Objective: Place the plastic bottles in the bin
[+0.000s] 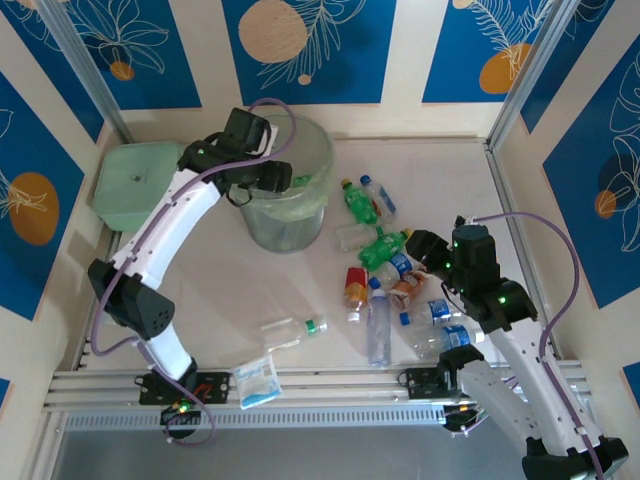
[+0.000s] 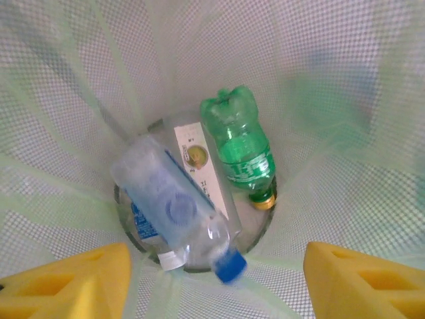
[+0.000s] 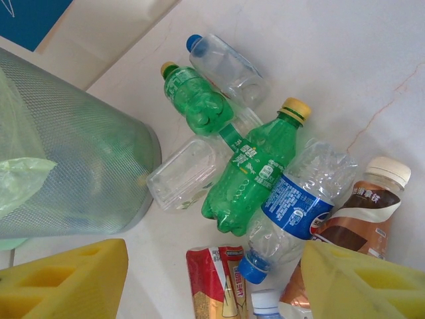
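Hovering left gripper [image 2: 216, 284] over bin [image 2: 345, 93], we see jaws spread, empty; green bottle [image 2: 242, 149], clear bottle [image 2: 174, 212] lie inside; right gripper [image 3: 212, 284] likewise spread above bottle pile [image 3: 255, 166] beside bin.

Left arm [image 1: 170, 225] and right arm [image 1: 510, 375] arched forward, left claw [image 2: 216, 279] and right claw [image 3: 216, 279] splayed wide, apparently empty.

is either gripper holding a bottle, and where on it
Nothing is held. The left gripper is open over the bin; the right gripper is open over the bottles on the table.
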### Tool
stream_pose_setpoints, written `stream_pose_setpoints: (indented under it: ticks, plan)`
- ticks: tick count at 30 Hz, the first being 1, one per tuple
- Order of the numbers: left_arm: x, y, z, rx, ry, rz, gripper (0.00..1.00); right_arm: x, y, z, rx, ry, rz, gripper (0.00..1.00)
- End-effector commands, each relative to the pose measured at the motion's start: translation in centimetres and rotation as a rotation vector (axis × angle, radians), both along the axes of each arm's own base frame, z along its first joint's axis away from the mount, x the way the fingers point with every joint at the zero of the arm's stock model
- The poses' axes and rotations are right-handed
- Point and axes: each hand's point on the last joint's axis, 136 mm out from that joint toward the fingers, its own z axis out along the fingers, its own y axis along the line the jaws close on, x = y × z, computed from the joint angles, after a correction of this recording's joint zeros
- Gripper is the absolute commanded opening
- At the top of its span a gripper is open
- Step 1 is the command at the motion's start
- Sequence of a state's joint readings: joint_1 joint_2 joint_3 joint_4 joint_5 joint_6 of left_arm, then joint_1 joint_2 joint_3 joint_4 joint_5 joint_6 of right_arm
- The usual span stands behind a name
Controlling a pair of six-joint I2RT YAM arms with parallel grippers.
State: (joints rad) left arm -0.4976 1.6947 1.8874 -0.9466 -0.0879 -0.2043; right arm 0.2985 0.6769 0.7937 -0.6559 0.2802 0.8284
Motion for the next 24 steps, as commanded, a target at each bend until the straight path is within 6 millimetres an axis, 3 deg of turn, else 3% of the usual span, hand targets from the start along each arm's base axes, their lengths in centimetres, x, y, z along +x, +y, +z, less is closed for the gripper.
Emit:
stream_pose_setpoints:
  ticks: [1,6,9,12,19,24]
  plan:
    - [-0.8,0.4,4.5,-0.089,-0.105,0.006,0.69,-0.3,-0.2,-0.5,0.001,0.013,-0.007,0.70]
    - [-4.0,-0.5,8.4,-0.208,-0.198,-0.066,0.71,-0.3,-0.3,-0.5,-0.007,0.016,-0.008,0.70]
    - [-7.3,-1.1,8.5,-0.217,-0.218,-0.128,0.73,-0.2,-0.5,-0.6,-0.028,0.033,-0.013,0.70]
    - [-10.6,-0.8,6.9,-0.183,-0.218,-0.153,0.75,-0.1,-0.6,-0.8,-0.048,0.050,-0.011,0.70]
    - [-17.4,-0.1,0.3,-0.168,-0.118,-0.215,0.80,0.2,-0.4,-1.2,-0.047,0.057,-0.002,0.70]
    - [-20.2,0.5,-4.4,-0.096,-0.007,-0.234,0.84,0.5,0.0,-1.5,-0.032,0.060,0.010,0.70]
